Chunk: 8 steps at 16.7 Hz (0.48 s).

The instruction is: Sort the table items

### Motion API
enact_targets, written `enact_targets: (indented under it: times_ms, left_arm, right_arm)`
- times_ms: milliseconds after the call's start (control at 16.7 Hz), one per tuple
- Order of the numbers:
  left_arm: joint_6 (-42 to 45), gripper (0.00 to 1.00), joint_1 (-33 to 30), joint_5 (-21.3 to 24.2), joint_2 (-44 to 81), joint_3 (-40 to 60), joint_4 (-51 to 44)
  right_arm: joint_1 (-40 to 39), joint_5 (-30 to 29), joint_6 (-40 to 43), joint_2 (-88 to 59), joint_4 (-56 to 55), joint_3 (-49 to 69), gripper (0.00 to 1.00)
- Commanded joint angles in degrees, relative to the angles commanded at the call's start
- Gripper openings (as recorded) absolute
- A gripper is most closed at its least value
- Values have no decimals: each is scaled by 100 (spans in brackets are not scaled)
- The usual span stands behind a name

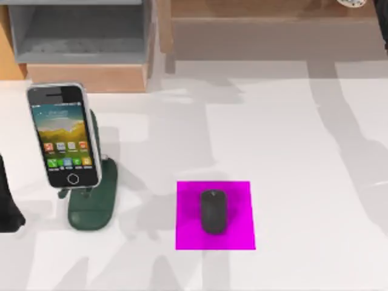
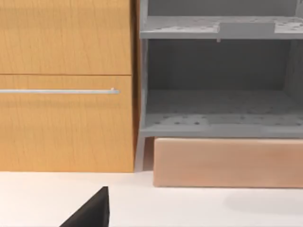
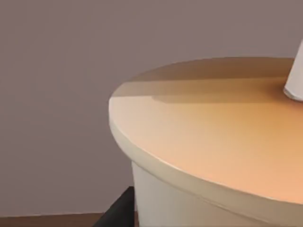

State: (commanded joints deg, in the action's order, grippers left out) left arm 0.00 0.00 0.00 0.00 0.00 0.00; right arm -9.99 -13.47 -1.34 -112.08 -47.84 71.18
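The black computer mouse (image 1: pixel 213 211) lies on the magenta mat (image 1: pixel 188 233), roughly at the mat's middle, lengthwise toward the far edge of the white table (image 1: pixel 291 151). Left of the mat, well apart from it, the smartphone (image 1: pixel 63 134) with its colourful icon screen leans tilted on a dark green stand (image 1: pixel 94 203), its lower edge resting in the stand's cradle. Beyond the phone, at the table's far side, stands a grey open shelf unit (image 1: pixel 85 30) on a pale wooden base; the left wrist view faces that same shelf (image 2: pixel 222 94), with a wooden cabinet door (image 2: pixel 66 85) and its metal bar handle (image 2: pixel 59 91) beside it.

The left arm sits low at the table's left edge, left of the stand; a dark part of the left gripper (image 2: pixel 92 212) juts over the table top, and I cannot tell how its jaws stand.

In the right wrist view the peach bubble-tea cup (image 3: pixel 213 142) sits very close, its flat lid seen from just above, the white straw (image 3: pixel 296 78) rising from it. A black finger (image 3: pixel 118 210) of the right gripper lies against the cup's wall below the lid; whether the jaws grip it I cannot tell
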Motion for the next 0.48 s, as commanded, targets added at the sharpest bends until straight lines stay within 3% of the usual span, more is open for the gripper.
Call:
enact_targets:
  times_ms: [480]
  left_arm:
    - [0,100,0,0,0,0,0]
  right_arm:
    - [157,297,100,-77,1324,719,0]
